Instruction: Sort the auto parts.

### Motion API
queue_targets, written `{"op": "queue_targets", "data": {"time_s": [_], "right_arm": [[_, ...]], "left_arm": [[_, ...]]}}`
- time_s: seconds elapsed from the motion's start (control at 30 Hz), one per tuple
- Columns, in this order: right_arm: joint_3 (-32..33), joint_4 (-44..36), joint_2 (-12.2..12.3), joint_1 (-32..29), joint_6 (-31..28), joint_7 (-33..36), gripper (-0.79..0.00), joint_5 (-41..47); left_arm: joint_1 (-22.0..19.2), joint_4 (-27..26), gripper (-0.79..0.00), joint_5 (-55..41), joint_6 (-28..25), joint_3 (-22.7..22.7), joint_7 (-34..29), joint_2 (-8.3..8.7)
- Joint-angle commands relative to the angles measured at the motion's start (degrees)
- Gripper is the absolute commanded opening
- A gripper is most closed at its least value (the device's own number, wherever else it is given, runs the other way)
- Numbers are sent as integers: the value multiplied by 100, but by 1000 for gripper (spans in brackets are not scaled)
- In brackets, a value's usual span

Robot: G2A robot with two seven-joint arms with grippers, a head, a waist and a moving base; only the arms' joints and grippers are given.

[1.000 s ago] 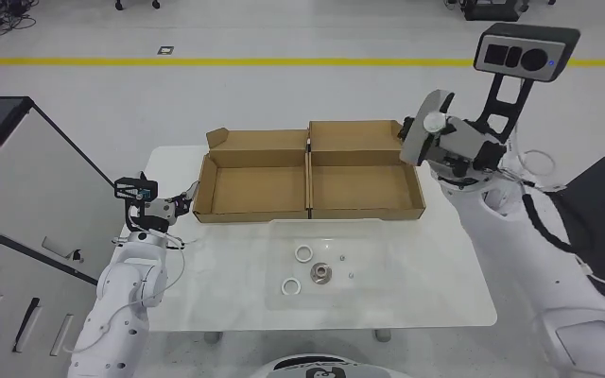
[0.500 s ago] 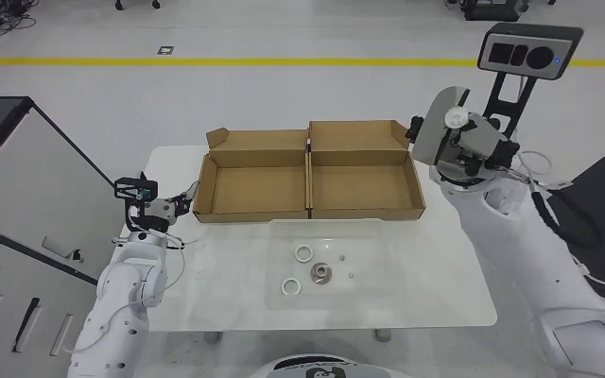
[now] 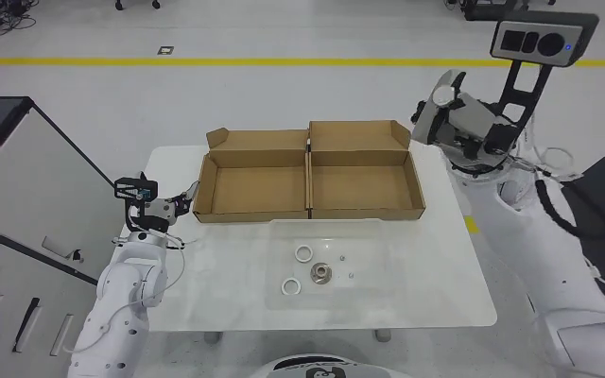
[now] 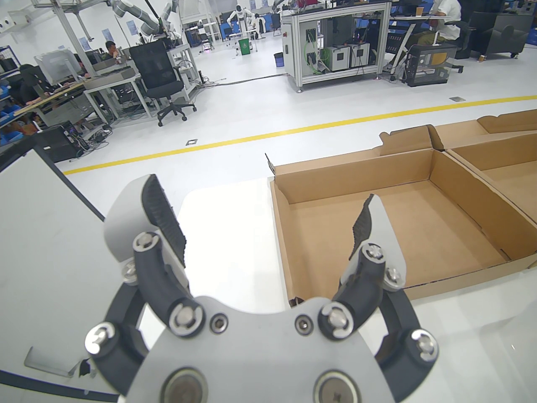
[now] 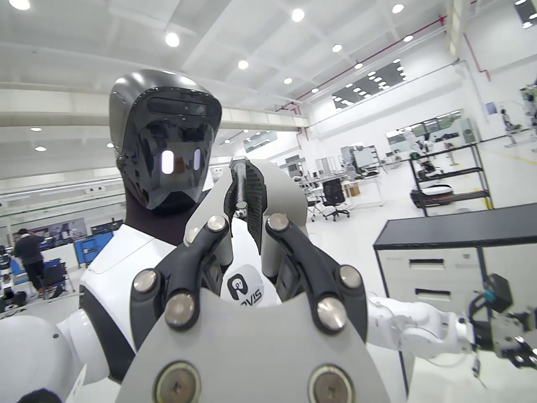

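"Cardboard boxes (image 3: 255, 189) looked empty?"

"Both. By the far box the right claw (image 5: 245, 178) was clamped on a bolt (image 5: 240, 188); the left claw (image 4: 260, 199) gaped, holding nothing. Rings (image 3: 303, 253) and a metal hub (image 3: 322, 274) lay unsorted on the table (image 3: 425, 283)."

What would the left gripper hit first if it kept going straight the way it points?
Probably nothing close: it points level, past the left cardboard box toward the open floor; depth is unclear.

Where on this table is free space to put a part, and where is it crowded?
The left box and right box are bare inside. The table is bare from the white rings to its left edge and from the two small parts just right of the metal part to its right edge. Crowded only around those parts.
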Motion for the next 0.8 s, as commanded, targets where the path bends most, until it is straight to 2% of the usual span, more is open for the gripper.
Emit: {"op": "queue_targets", "data": {"time_s": [0.0,0.27,0.43,0.57,0.77], "right_arm": [[342,74,49,-115,243,81,-785,-275],[1620,240,292,-466,1821,511,-785,-1806],[2133,85,469,-247,2575,1232,-785,-3854],[1969,187,538,158,2641,1724,-785,-5034],[1159,781,531,958,2371,2174,-785,-6237]], "left_arm": [[0,0,0,0,0,0,0,0],[0,0,0,0,0,0,0,0],[0,0,0,0,0,0,0,0],[0,0,0,0,0,0,0,0],[0,0,0,0,0,0,0,0]]}}
